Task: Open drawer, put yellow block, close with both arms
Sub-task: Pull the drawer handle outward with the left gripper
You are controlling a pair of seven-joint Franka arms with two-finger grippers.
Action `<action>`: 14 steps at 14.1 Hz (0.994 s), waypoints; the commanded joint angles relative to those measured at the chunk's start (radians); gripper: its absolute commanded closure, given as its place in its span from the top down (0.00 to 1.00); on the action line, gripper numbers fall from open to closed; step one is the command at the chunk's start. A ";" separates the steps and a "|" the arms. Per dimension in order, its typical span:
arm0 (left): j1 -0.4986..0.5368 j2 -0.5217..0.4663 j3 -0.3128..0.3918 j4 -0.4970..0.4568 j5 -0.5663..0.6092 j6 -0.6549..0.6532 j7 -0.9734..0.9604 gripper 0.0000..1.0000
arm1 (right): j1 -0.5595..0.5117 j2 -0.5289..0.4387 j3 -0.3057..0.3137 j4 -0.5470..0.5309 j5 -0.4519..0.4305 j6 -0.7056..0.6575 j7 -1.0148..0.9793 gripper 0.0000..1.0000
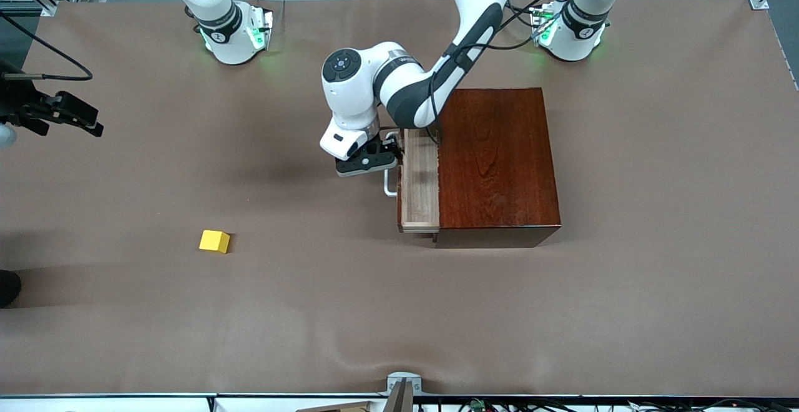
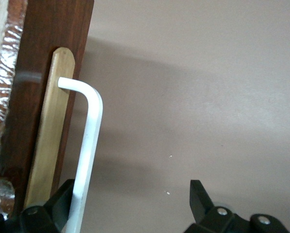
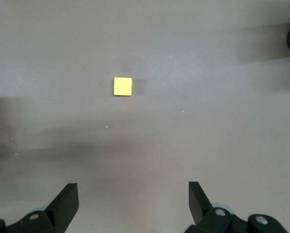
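The drawer [image 1: 419,181] stands partly pulled out of the dark wooden box [image 1: 496,162], with its pale tray showing. My left gripper [image 1: 373,161] is at the drawer's white handle [image 1: 390,182]. In the left wrist view the handle [image 2: 89,145] runs between the wide-open fingers of that gripper [image 2: 131,189], close against one fingertip [image 2: 64,194]. The yellow block [image 1: 215,241] lies on the brown table, nearer the front camera, toward the right arm's end. My right gripper [image 1: 87,122] hangs open over that end of the table. Its wrist view shows the block [image 3: 123,86] ahead of the empty gripper [image 3: 133,187].
The brown cloth [image 1: 399,312] covers the whole table. A dark object [image 1: 7,287] shows at the table's edge at the right arm's end. A small metal mount [image 1: 402,387] sits at the edge nearest the front camera.
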 commanded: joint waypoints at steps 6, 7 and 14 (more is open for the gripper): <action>-0.023 0.080 -0.036 0.042 -0.038 0.260 -0.041 1.00 | -0.002 -0.003 0.006 0.005 -0.010 -0.013 -0.007 1.00; -0.023 0.082 -0.036 0.040 -0.038 0.276 -0.038 1.00 | -0.002 -0.003 0.006 0.005 -0.010 -0.011 -0.007 1.00; -0.029 0.083 -0.036 0.037 -0.028 0.307 -0.036 1.00 | -0.002 -0.003 0.006 0.005 -0.010 -0.011 -0.007 1.00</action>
